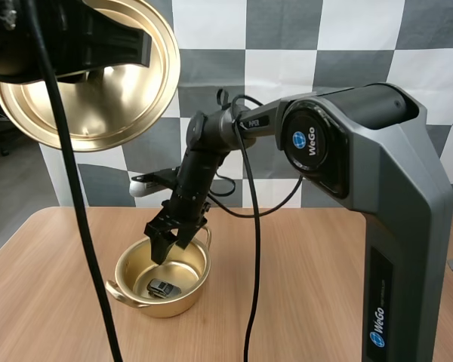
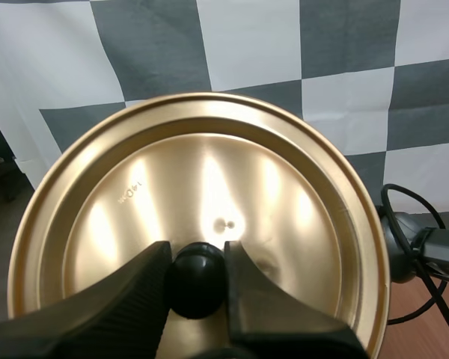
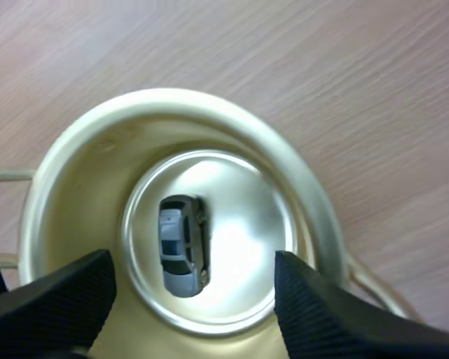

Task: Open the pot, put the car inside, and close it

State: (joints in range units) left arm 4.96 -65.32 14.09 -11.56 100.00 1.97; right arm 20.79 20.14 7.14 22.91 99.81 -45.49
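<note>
Two of the three steps look complete. The car [image 3: 182,245] lies on the floor of the pot [image 1: 166,305], which stands open on the table [image 1: 302,302]. The right gripper [image 1: 171,247] hangs just above the pot's mouth, its fingers spread wide and empty, clear of the car below. The lid [image 2: 209,172] is held high and well apart from the pot by the left gripper [image 2: 197,258], which is clamped on the lid's black knob [image 2: 196,288]. Outstanding, in my judgement: clear the right arm from the pot, then replace the lid.
</note>
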